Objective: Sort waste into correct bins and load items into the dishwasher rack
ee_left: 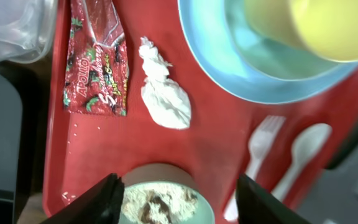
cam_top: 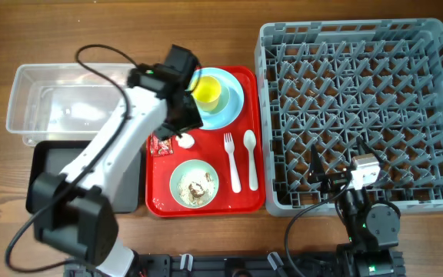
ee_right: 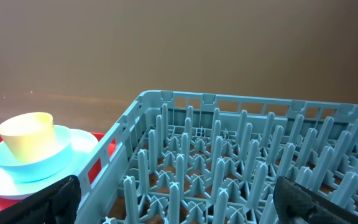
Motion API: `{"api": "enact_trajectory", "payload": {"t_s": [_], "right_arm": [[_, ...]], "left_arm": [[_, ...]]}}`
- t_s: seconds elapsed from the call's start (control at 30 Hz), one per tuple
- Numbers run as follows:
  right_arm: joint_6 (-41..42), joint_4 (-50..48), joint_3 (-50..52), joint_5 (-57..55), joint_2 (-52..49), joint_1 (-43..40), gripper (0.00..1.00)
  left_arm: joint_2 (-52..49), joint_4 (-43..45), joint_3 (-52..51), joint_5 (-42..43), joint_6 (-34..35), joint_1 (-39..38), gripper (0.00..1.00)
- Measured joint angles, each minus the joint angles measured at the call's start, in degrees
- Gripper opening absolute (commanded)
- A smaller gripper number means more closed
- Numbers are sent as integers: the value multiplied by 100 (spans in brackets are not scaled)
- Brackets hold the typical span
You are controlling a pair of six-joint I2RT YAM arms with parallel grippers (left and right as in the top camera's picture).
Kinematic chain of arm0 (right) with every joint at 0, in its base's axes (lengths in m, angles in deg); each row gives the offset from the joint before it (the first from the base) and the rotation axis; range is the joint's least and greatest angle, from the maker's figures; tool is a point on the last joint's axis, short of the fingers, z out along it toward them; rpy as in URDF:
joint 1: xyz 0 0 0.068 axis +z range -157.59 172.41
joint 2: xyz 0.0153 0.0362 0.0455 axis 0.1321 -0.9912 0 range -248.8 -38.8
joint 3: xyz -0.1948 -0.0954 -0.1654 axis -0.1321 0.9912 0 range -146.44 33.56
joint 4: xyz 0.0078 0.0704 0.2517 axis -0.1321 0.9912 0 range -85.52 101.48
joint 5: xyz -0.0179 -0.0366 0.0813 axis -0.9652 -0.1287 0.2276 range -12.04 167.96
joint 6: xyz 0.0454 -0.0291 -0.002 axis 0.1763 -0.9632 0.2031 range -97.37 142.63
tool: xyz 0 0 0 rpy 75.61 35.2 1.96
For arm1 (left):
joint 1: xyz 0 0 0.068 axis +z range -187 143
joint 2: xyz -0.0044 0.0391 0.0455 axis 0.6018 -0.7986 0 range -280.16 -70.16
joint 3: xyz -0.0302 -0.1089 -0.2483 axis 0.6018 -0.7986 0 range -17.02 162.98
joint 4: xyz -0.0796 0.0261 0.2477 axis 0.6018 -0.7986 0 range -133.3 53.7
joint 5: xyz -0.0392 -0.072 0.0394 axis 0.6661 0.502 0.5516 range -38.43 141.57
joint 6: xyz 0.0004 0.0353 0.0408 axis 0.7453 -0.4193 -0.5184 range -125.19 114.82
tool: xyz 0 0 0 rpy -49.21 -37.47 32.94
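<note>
The crumpled tissue (ee_left: 165, 99) lies left of centre in the left wrist view, on the red tray (ee_left: 210, 143), just beside the snack wrapper (ee_left: 97, 59). The left gripper (ee_left: 179, 190) hovers released above. It should centre over the tissue's bulk and pinch clear of the wrapper. The right gripper (ee_right: 185, 205) hangs spread over the rack (ee_right: 229, 155).

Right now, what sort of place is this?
Likely a mock dish-return or clean-up station: a red tray carrying a bowl of food scraps, a dishwasher rack beside it, and a clear tub, probably for waste.
</note>
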Motion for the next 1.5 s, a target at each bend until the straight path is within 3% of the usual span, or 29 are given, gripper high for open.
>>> {"api": "enact_trajectory", "payload": {"t_s": [0.13,0.37,0.6,0.77,0.83,0.9,0.97,1.1,1.27,1.4,1.5], "right_arm": [[0,0,0,0,0,0,100],[0,0,0,0,0,0,100],[0,0,0,0,0,0,100],[0,0,0,0,0,0,100],[0,0,0,-2,0,0,100],[0,0,0,0,0,0,100],[0,0,0,0,0,0,100],[0,0,0,0,0,0,100],[0,0,0,0,0,0,100],[0,0,0,0,0,0,100],[0,0,0,0,0,0,100]], "left_arm": [[-496,227,0,-267,313,-144,43],[-953,446,-7,-503,389,-151,45],[-997,1320,-686,-505,411,-151,44],[-999,1550,-997,-522,431,-151,40],[-999,1635,-1064,-525,433,-151,32],[-999,1738,-1145,-535,439,-151,14],[-999,1784,-1209,-581,466,-151,4],[-981,1714,-1154,-610,308,-149,4],[-647,1388,-334,-726,-96,4,4],[256,1694,164,-1338,-195,525,4],[358,1740,184,-1823,-203,1198,6]]}}
